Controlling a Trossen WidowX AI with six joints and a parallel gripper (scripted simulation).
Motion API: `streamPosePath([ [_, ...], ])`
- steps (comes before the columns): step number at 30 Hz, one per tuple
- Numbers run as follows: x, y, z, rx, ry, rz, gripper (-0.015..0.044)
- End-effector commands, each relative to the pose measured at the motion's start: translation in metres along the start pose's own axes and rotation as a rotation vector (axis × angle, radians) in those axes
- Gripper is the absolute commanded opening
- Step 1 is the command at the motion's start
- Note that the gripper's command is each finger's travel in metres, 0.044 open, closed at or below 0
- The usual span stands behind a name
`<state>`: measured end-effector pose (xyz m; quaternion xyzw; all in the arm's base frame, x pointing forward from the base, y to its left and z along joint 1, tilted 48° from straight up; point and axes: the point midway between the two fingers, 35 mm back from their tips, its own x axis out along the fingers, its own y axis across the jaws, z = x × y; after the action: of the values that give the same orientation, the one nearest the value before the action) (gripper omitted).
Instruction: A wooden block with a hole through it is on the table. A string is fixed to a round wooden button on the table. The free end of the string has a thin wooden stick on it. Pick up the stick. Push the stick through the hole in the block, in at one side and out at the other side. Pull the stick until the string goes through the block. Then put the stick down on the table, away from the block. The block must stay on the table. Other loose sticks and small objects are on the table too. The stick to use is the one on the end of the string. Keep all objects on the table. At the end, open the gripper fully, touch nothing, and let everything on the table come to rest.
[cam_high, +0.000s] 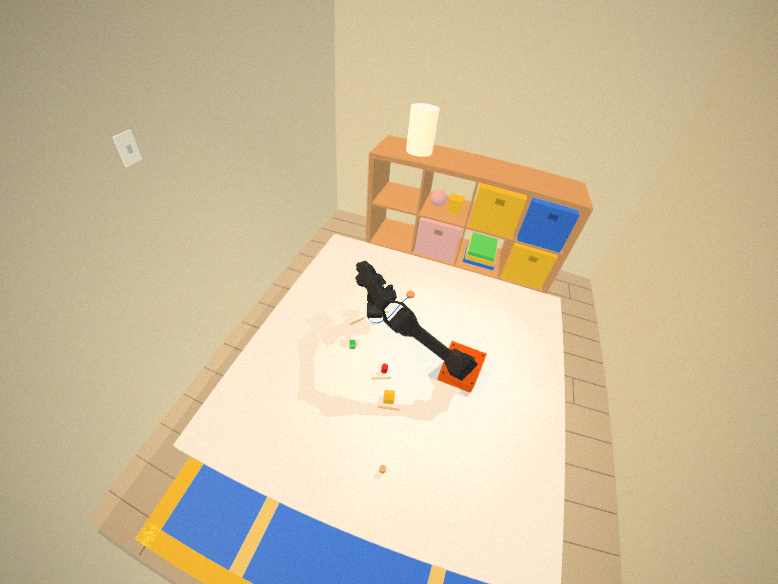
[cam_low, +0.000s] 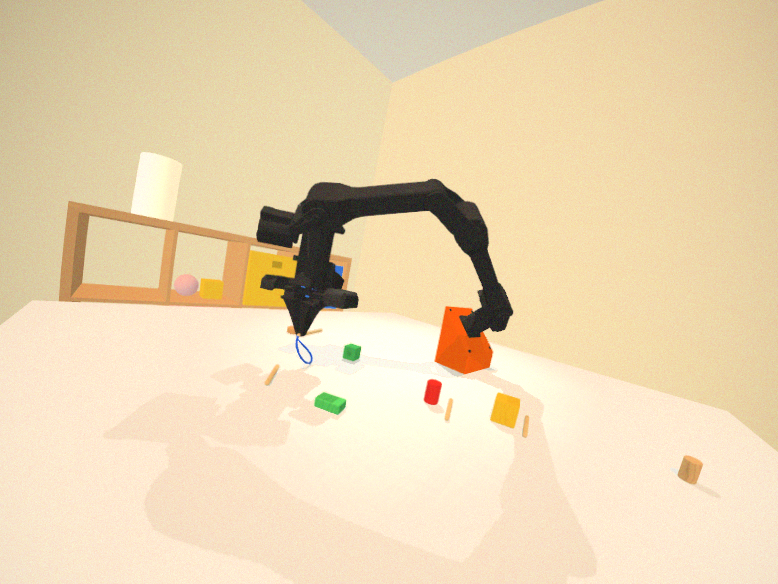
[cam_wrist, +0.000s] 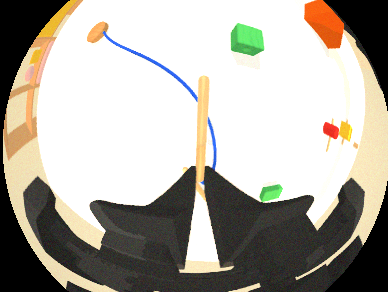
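Sitting clamped at one end in the gripper's closed tips (cam_high: 375, 317) (cam_low: 301, 335) (cam_wrist: 200, 172), the stick (cam_low: 312, 331) (cam_wrist: 202, 127) on the string (cam_high: 402, 304) (cam_low: 304, 352) (cam_wrist: 165, 70) is off the table (cam_high: 496, 440) (cam_low: 314, 502) (cam_wrist: 140, 125) near the green block (cam_low: 351, 352) (cam_wrist: 247, 40), so pickup looks done, while threading, pulling through, setting down beyond the block and releasing remain

Your top view: set high and well back, tilted steeply down; it takes in the whole arm (cam_high: 427, 336) (cam_low: 392, 196), with the shelf unit (cam_high: 496, 164) (cam_low: 168, 264) (cam_wrist: 31, 112) upper right of centre. Exterior: low, looking across the tabletop (cam_high: 502, 440) (cam_low: 377, 502) (cam_wrist: 125, 125), closer than top; you get the shelf at left. Wrist: closest, wide and round, looking past the black fingers (cam_low: 302, 320) at bottom centre. Top and exterior share the orange base (cam_high: 478, 358) (cam_low: 463, 358) (cam_wrist: 327, 22), which you also catch upper right in wrist.
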<state>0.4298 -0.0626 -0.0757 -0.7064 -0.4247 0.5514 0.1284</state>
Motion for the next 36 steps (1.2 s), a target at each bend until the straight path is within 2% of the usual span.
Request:
streamPosePath([
  [1,0.001,0.001,-0.006,0.002,0.003,-0.001,0.0000],
  [36,0.002,-0.001,-0.051,-0.023,0.011,0.005,0.0000],
])
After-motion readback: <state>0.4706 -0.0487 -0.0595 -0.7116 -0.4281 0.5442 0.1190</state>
